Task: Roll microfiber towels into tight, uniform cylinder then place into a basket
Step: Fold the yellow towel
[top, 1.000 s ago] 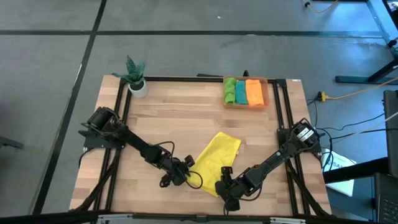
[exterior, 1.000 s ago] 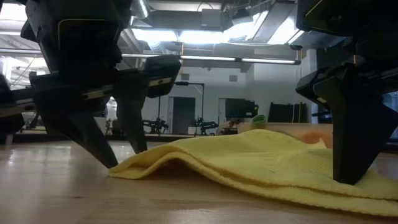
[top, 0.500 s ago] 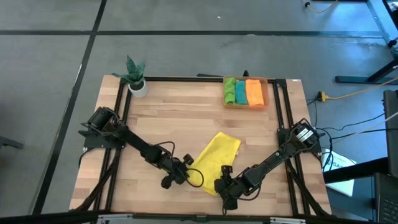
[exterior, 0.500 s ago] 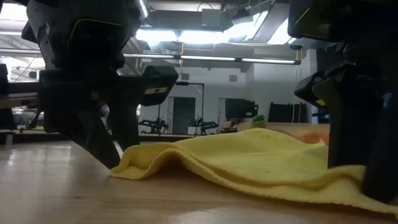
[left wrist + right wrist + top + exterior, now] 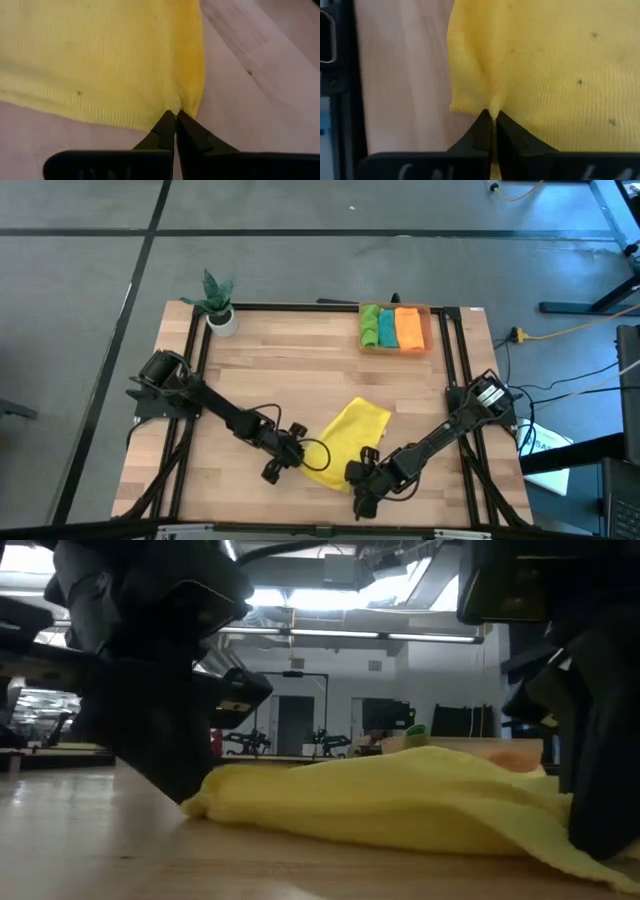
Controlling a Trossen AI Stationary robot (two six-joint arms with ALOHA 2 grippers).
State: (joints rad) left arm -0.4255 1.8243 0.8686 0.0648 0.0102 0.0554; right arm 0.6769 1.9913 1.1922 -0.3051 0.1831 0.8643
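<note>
the step in hand is the start of the roll on the last loose cloth: the soft yellow microfiber towel (image 5: 345, 442) is lying spread, slightly rumpled, on the near middle of the pale wooden tabletop (image 5: 300, 370), well apart from the basket. the left gripper (image 5: 297, 459) is sitting at the towel's near left corner with its fingers pressed together and a pinch of yellow fabric caught between the tips, which the left wrist view is showing plainly. the right gripper (image 5: 366, 473) is doing the same at the near right edge, fingers together on a small fold of the hem. in the low view the near edge of the cloth is bunching up a little between the two arms

judging from this, the next move is calling for both grippers lifting the pinched edge together and carrying it over toward the far side evenly, so the first turn is coming out straight and tight; one side leading the other would likely be giving a skewed cylinder

counting: four towels in all. one yellow, still flat on the tabletop; three already rolled and lying side by side in the shallow translucent orange rectangular basket (image 5: 395, 348) at the far right of the tabletop, namely a bright green roll (image 5: 370, 327), a teal roll (image 5: 387, 328) and an orange roll (image 5: 409, 328). one basket. two grippers. one small green potted plant in a white pot (image 5: 219, 302) is standing at the far left corner
</note>
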